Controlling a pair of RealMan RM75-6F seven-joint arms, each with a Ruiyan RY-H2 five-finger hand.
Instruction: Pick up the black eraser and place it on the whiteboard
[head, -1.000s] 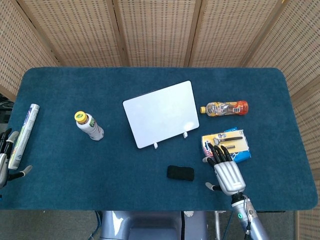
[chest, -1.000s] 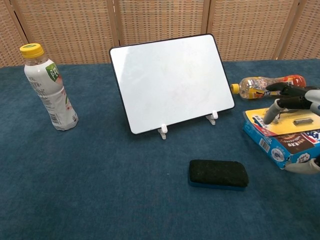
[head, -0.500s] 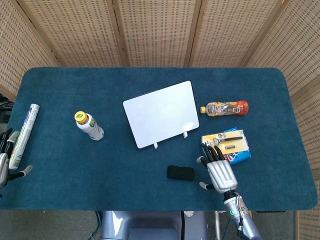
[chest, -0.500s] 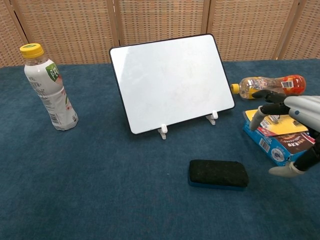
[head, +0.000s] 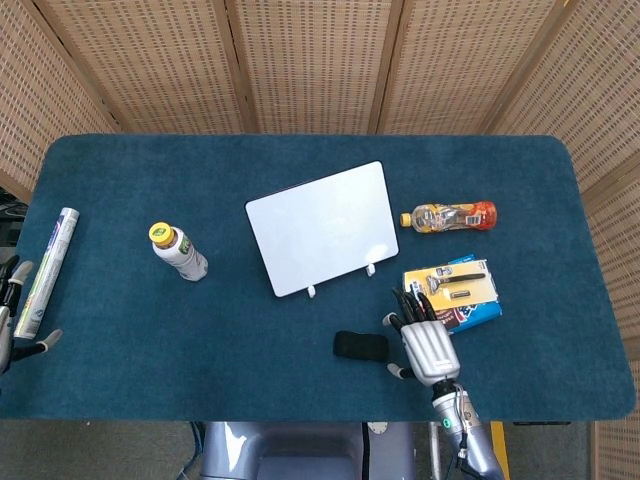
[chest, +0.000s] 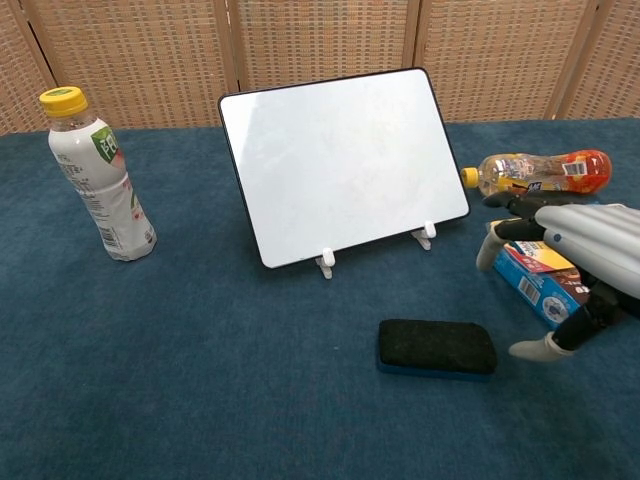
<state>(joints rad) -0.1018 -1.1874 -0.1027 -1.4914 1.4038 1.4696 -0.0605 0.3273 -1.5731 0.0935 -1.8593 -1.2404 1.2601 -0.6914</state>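
- Just to the left of the right hand (head: 427, 340), the black eraser (head: 361, 346) lies flat on the blue surface (head: 250, 340), untouched; the hand, fingers spread and holding nothing, has slid leftward off the blue box (head: 462, 292) over the last second.
- That closes most of the gap, so the grasp looks imminent.
- Beyond the fingertips stands the whiteboard (head: 321, 228), propped and tilted.
- The left hand (head: 12, 320) hovers open over the left end of the table.
- Writing on the box and orange bottle (head: 449, 215) is too small to read.
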